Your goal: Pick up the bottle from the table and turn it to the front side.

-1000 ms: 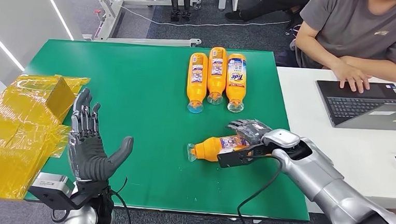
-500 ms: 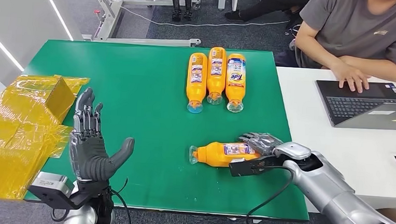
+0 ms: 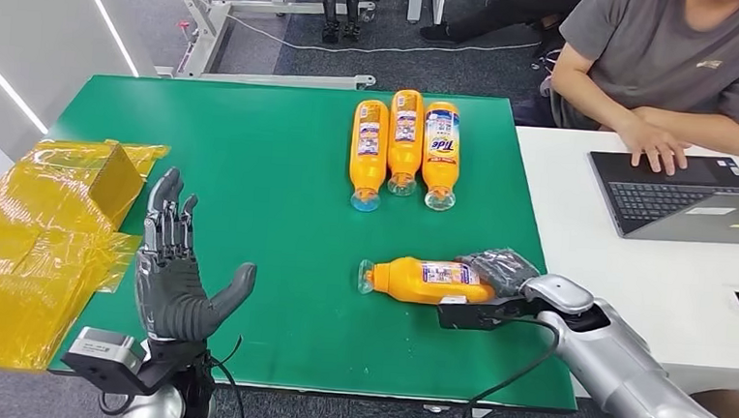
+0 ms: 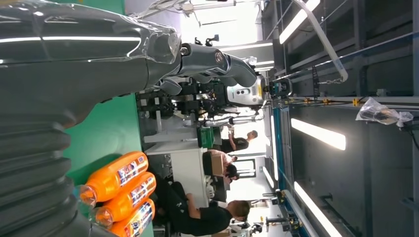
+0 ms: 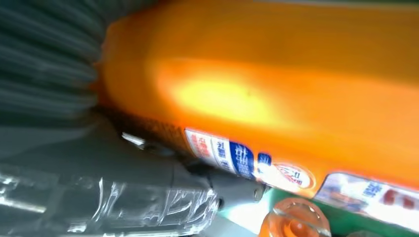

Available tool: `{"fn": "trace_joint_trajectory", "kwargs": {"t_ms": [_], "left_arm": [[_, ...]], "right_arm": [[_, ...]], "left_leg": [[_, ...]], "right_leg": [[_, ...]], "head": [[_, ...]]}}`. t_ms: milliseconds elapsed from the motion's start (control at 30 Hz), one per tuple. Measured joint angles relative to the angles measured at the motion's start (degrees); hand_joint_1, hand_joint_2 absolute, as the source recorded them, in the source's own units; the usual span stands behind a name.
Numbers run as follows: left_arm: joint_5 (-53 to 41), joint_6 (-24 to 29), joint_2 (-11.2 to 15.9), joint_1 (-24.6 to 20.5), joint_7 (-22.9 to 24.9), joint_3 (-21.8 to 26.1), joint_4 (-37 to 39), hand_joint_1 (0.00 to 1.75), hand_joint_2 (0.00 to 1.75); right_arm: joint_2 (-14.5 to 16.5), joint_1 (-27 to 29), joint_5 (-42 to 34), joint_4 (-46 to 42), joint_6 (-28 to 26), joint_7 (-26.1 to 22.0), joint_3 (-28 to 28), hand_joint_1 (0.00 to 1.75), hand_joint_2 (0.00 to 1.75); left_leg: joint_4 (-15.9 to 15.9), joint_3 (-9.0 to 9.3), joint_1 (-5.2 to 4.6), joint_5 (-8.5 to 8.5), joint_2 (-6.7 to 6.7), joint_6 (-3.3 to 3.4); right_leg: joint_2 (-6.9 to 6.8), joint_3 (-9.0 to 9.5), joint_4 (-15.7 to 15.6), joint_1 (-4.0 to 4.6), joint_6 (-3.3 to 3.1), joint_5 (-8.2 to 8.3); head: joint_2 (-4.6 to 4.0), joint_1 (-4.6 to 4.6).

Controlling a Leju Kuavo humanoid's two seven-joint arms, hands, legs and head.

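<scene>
While lying on its side near front of green bench point(image 3: 252, 163), orange plastic detergent bottle point(image 3: 424, 279) is pointing cap toward robot's left, label facing up. Right hand point(image 3: 502, 271) is wrapping dark fingers over bottle's base end, clamping it. Left hand point(image 3: 175, 275) is hovering above bench's front-left corner, upright, fingers spread, holding nothing. Three matching orange bottles point(image 3: 404, 143) are lying side by side, touching, at far edge.

text: "tide" | on: rightmost bottle in the row point(image 3: 440, 147) | other labels: unreadable
</scene>
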Motion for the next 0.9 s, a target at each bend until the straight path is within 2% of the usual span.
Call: {"fn": "trace_joint_trajectory", "kwargs": {"t_ms": [200,400,533,633,900], "left_arm": [[-1.43,0.87,-0.03,0.36,0.6,0.36,-0.16,0.0,1.75],[-1.63,3.6,-0.03,1.07,0.53,0.92,-0.37,0.0,1.75],[-1.04,5.22,-0.03,1.03,0.18,0.92,-0.37,0.0,1.75],[-0.05,5.31,-0.03,0.9,0.2,0.92,-0.37,0.0,1.75],[5.05,-0.1,-0.03,0.52,0.38,0.41,-0.36,0.0,1.75]], "right_arm": [[3.28,7.05,0.42,-7.58,-12.68,-0.84,-6.64,1.75,1.75],[10.82,16.1,-5.08,-19.26,-29.62,-6.72,-15.4,1.75,1.75],[15.54,20.08,-9.47,-24.69,-37.35,-10.24,-18.5,1.75,1.75],[18.39,21.54,-11.97,-26.9,-39.34,-11.64,-19.34,1.75,1.75],[23.03,21.62,-14.58,-26.88,-35.89,-13.64,-19.31,1.75,1.75]], "left_leg": [[-0.01,-0.07,0.01,0.02,-0.02,0.0],[-0.09,-0.15,0.02,0.01,-0.13,-0.02],[-0.12,-0.18,0.02,-0.04,-0.14,-0.1],[-0.11,-0.18,0.01,-0.05,-0.09,-0.12],[-0.09,-0.18,0.01,-0.05,-0.08,-0.12]], "right_leg": [[0.0,-0.07,0.03,0.0,0.0,0.01],[-0.12,-0.2,0.05,0.03,-0.1,-0.15],[-0.11,-0.23,0.06,0.04,-0.1,-0.2],[-0.06,-0.25,0.05,0.03,-0.1,-0.2],[-0.06,-0.25,0.04,0.02,-0.1,-0.19]], "head": [[0.0,0.02],[0.0,-0.01],[0.0,-0.01],[0.0,-0.01],[0.0,-0.01]]}}
